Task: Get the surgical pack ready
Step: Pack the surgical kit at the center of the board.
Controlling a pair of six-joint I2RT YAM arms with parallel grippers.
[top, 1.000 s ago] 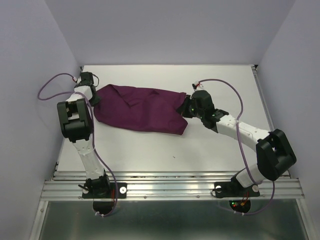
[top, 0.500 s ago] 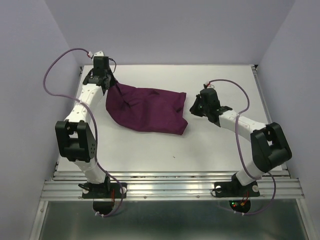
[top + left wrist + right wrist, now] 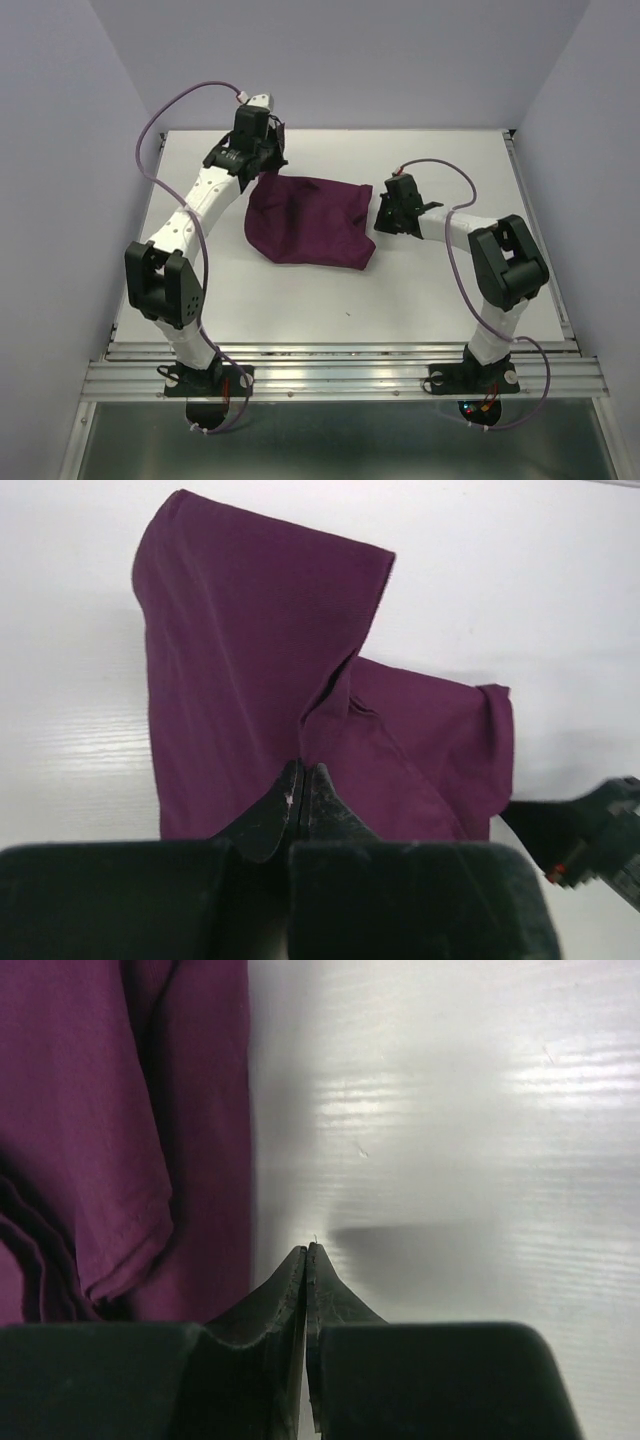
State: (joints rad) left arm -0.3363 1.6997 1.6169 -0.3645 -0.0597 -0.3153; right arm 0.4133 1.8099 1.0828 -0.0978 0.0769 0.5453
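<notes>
Here the purple cloth wrap (image 3: 310, 222) is bunched on the desk (image 3: 300, 300); its far-left corner is pinched and held up by the left tool (image 3: 303, 770). The right tool (image 3: 306, 1252) is pressed shut, empty, just beside the wrap's right edge.

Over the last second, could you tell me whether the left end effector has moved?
Yes. The left end effector, shut on the purple cloth wrap, has moved right, away from the table's left rear corner.
</notes>
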